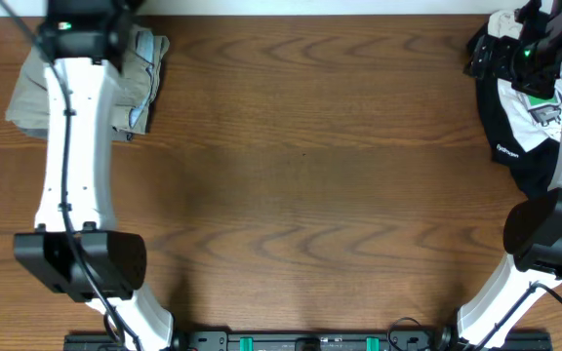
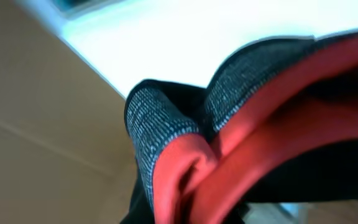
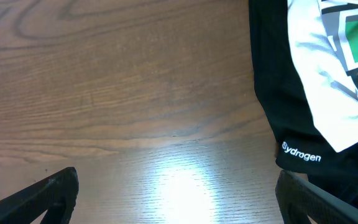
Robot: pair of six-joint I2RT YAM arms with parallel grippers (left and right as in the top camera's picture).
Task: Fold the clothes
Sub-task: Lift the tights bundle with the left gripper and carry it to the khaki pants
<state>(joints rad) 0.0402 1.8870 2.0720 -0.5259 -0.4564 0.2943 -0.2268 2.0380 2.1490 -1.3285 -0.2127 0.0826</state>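
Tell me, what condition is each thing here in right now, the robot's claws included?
left gripper: shut, seemingly pinching the pants' waistband.
black pants: waistband bunched up and lifted.
right gripper: open, empty, over the bare table.
khaki trousers: folded pile under the left arm.
black-and-white garment: crumpled at the table's right edge.

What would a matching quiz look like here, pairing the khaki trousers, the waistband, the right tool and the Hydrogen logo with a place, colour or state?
1 khaki trousers
2 waistband
3 right tool
4 Hydrogen logo

A grey and red
B open wide
C white on black cloth
D table's far left corner

Pairs: 1-D, 2-A, 3-B, 4-C
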